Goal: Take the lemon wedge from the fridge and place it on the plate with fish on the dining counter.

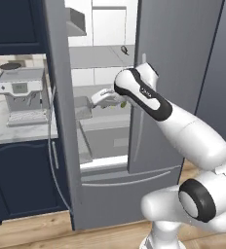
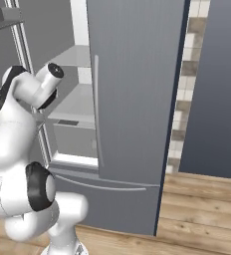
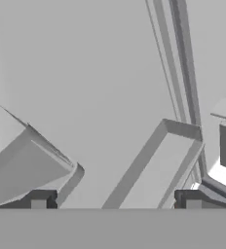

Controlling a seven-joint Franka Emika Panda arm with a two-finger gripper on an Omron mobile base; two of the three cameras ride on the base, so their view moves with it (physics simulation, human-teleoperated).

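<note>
The grey fridge [image 1: 178,58] stands with its left door [image 1: 61,121] swung open and its right door [image 2: 137,74] closed. My arm reaches into the white interior at middle-shelf height. In the left base view my gripper [image 1: 92,101] points left over a grey shelf. A tiny yellow-green sliver, the lemon wedge [image 1: 123,104], lies on that shelf just beside my wrist, behind the hand. In the hand view my gripper [image 3: 116,202] is open, its fingertips [image 3: 38,200] far apart with nothing between them. The plate and the dining counter are out of view.
A small dark curled object [image 1: 124,49] sits on the upper shelf. Grey door bins [image 3: 154,165] lie ahead of the hand. A coffee machine [image 1: 22,95] stands on the marbled worktop to the left, above navy cabinets. Wooden floor spreads to the right [image 2: 202,209].
</note>
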